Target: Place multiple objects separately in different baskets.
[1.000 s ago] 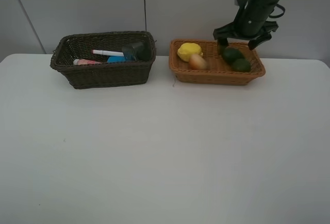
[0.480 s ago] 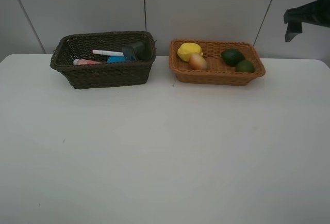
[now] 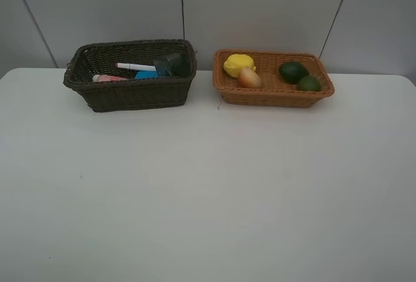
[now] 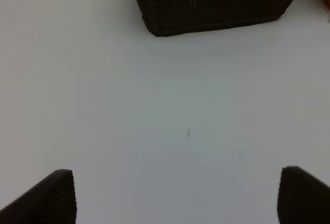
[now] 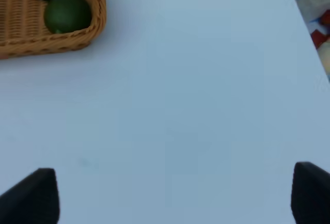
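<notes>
Right gripper [image 5: 175,195]: jaws spread wide, nothing between them, only the two dark fingertips showing at the bottom corners of the right wrist view, above bare white table [image 3: 208,191]. Gone from the exterior high view entirely; a second ago poised over the right end of the tan basket [image 3: 273,93], half a second ago retreating at the upper right edge of the frame. Left gripper [image 4: 175,195]: likewise wide apart and empty, tips at the bottom corners of its view, facing the dark brown basket [image 4: 216,12].

Judged significance: last item released, arm withdrawn, sorting apparently finished; nothing left loose on the table.

Contents, tan basket, upper right of centre: yellow lemon [image 3: 238,64], knobbly and rounded; light brown onion-like item [image 3: 248,78] touching it in front; dark green avocado [image 3: 293,71] and a smaller green piece [image 3: 309,83] just beside it, smooth and dull. Cut face or pit of that piece not visible.

Contents, dark brown basket [image 3: 130,93], upper left of centre: white marker [image 3: 136,67], slim with a red end; pink bottle [image 3: 107,78] lying flat; dark grey bottle [image 3: 172,65], glossy, at the right end; a blue item [image 3: 145,75], identity unclear.

Both baskets woven wicker, rectangular, ribbed weave; the brown one deeper, the tan one shallow with flared sides. Table matte and smooth.
</notes>
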